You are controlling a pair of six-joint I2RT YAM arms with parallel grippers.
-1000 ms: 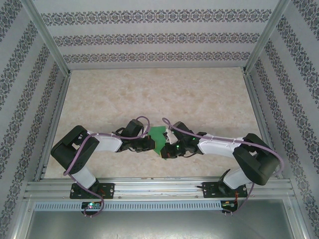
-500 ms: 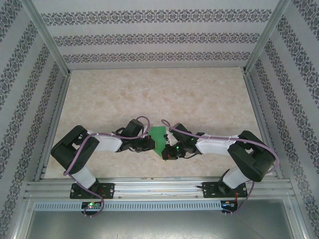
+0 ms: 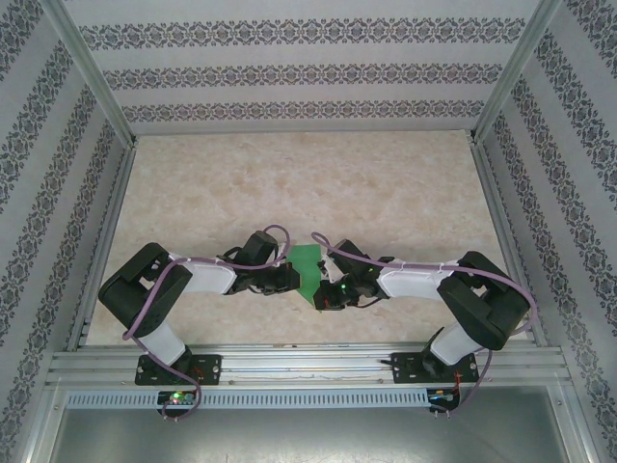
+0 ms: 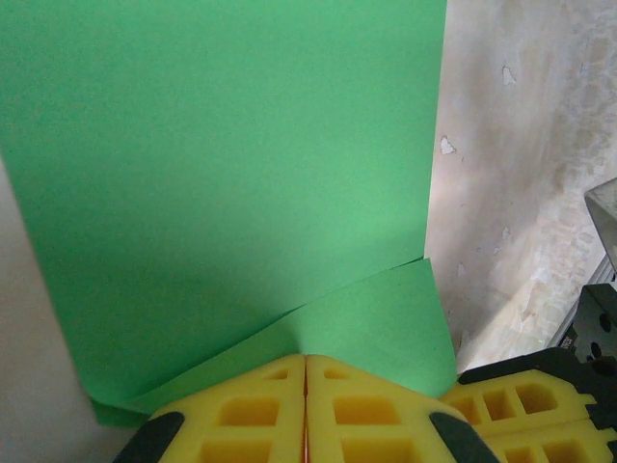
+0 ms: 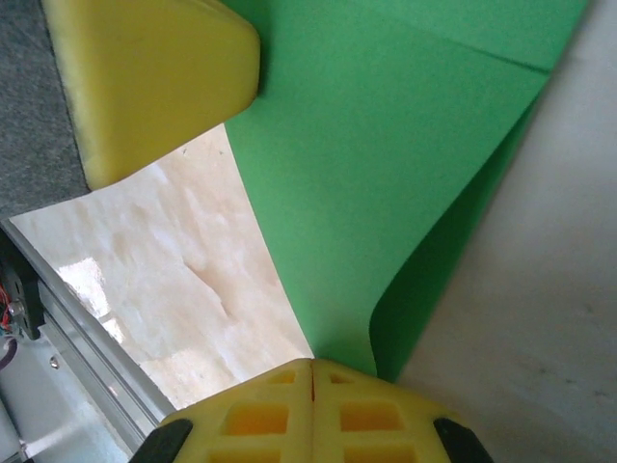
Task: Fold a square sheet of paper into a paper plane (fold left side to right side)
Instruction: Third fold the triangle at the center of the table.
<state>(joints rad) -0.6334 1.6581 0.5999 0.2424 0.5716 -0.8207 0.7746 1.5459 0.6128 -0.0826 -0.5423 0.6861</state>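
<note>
The square sheet of paper (image 3: 308, 267), bright green, lies on the table top, partly bent over on itself between my two arms near the table's front middle. My left gripper (image 3: 290, 280) is shut on its left edge. In the left wrist view the yellow fingertips (image 4: 306, 362) pinch the sheet (image 4: 222, 174), and a curled lower layer (image 4: 386, 318) bends toward them. My right gripper (image 3: 324, 292) is shut on the sheet's near right corner. In the right wrist view the jaws (image 5: 312, 365) meet where the paper (image 5: 386, 145) curls over. No paper plane shape shows.
The marble-patterned table (image 3: 308, 183) stretches open behind the arms. A metal rail (image 3: 308, 365) runs along the near edge and patterned walls close three sides. The left gripper's yellow finger (image 5: 145, 77) sits close in the right wrist view, and the right gripper's finger (image 4: 525, 405) shows in the left wrist view.
The right arm's elbow has swung slightly left and inward. The paper and both gripper tips have barely shifted, and both grips have stayed closed.
</note>
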